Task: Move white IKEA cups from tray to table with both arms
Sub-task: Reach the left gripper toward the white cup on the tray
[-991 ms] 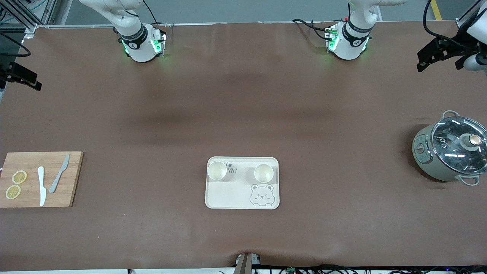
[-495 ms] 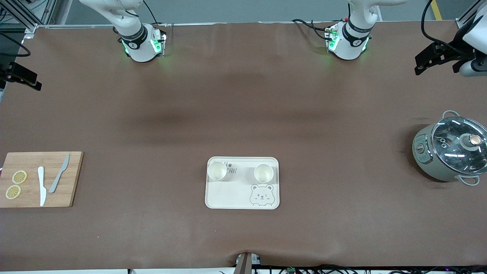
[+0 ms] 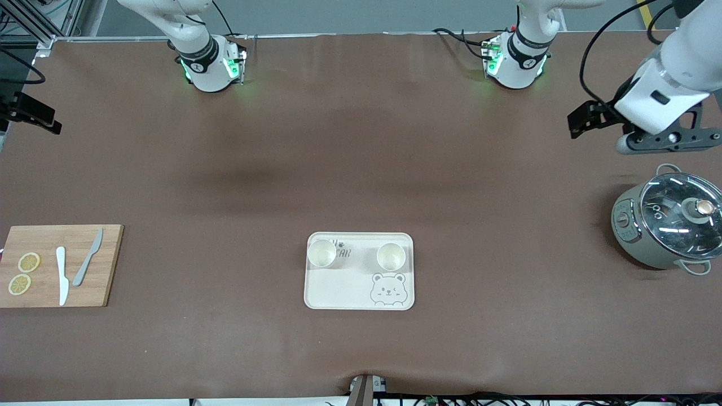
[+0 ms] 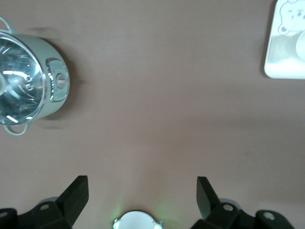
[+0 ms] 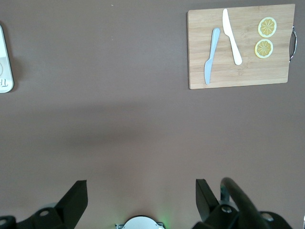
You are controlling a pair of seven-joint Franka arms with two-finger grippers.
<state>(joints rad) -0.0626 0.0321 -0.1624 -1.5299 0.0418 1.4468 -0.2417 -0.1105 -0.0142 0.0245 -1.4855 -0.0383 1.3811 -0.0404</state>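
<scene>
On the tray (image 3: 359,293), which lies near the middle of the table (image 3: 361,169), both white IKEA cups stand upright in the half farther from the front camera: one cup (image 3: 322,252) toward the right arm's end of the tray, the other cup (image 3: 390,256) toward the left arm's end. Neither is grasped yet.

Step in hand, as judged: approach. Bring each gripper over the cup at its own end of the tray, then descend vertically and straddle the rim or wall before closing.

The right gripper (image 5: 138,200) is high over bare table, between the tray and the cutting board (image 3: 56,266), well apart from the tray; its fingers are spread and empty. The left gripper (image 3: 586,119) is over the table toward the left arm's end, well apart from the tray and above the region near the pot (image 3: 665,225); its fingers (image 4: 76,195) are spread and empty.

Edges and room: the cups stand apart from each other, so both grippers should fit at once. Open table surrounds the tray on every side for set-down. Keep placements away from the table edge nearest the front camera, and clear the raised tray rim on lift-out.
</scene>
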